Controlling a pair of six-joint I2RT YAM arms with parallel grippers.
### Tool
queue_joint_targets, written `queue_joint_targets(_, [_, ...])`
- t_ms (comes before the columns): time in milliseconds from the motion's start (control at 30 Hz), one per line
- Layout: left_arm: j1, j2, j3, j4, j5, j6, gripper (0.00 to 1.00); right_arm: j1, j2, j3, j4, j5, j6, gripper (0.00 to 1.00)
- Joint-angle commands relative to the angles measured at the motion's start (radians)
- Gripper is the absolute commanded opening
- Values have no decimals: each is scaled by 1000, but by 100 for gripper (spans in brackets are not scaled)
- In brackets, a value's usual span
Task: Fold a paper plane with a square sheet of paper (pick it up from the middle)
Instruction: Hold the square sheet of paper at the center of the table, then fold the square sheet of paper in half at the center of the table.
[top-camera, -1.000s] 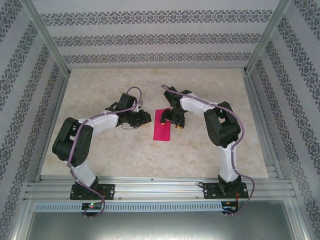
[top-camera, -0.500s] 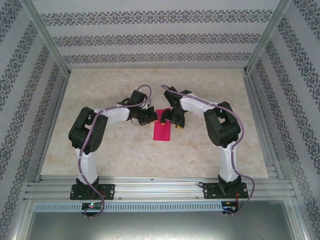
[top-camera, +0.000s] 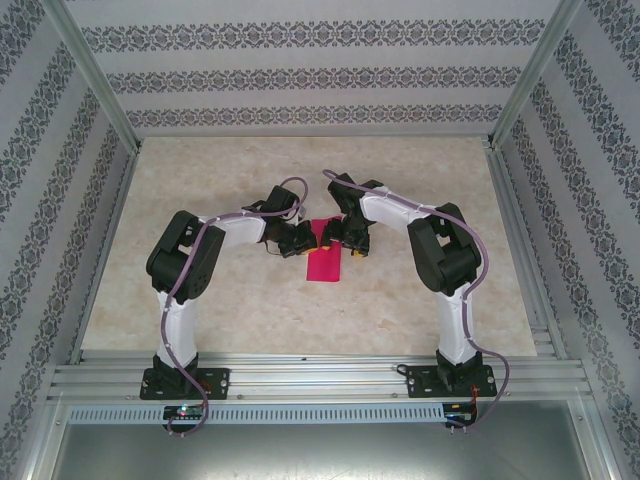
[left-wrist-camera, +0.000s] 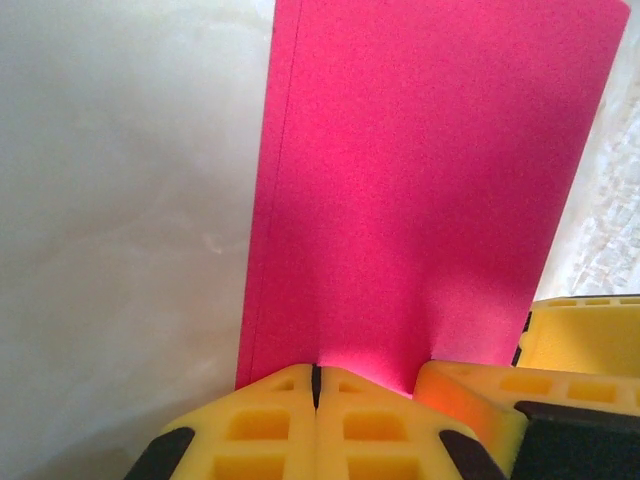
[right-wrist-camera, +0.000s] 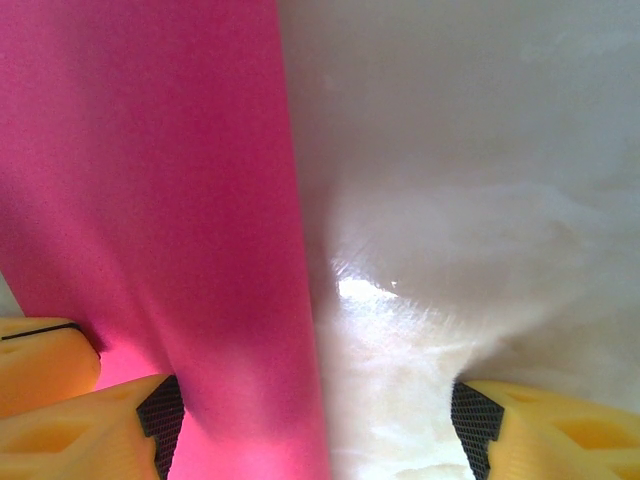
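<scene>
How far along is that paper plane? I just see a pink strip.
Early days. Done: the sheet lies flat on the table as a narrow rectangle, apparently folded in half. In hand: the left end effector, shut, sits by the middle of the left long edge; the right end effector stands open astride a long edge. Left: nose point, wings and centre ridge, none visible yet.
</scene>
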Motion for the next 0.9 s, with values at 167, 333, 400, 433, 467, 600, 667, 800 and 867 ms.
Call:
queue_joint_targets(167, [-12, 45, -30, -58, -42, -2, 0, -15, -66, -49, 68, 7, -3, 78])
queue_joint_targets(333, [-12, 45, -26, -67, -47, 6, 0, -67, -289, -211, 351, -130, 26, 69])
queue_joint_targets(400, [-13, 45, -25, -67, -48, 9, 0, -84, -320, -267, 467, -231, 64, 52])
queue_joint_targets(433, [-13, 45, -23, -67, -47, 8, 0, -85, -326, -289, 509, -262, 76, 44])
queue_joint_targets(467, [-13, 47, -22, -67, -46, 8, 0, -84, -325, -303, 538, -285, 81, 39])
queue_joint_targets(600, [-13, 50, -20, -66, -42, 8, 0, -78, -270, -348, 656, -385, 136, 9])
queue_joint_targets(667, [-14, 53, -20, -66, -41, 8, 0, -80, -242, -364, 689, -409, 149, 0])
queue_joint_targets(800, [-13, 53, -19, -69, -39, 9, 0, -86, -209, -391, 723, -433, 153, 0])
queue_joint_targets(867, [-13, 53, -18, -70, -41, 11, 0, -92, -193, -395, 725, -436, 143, 0])
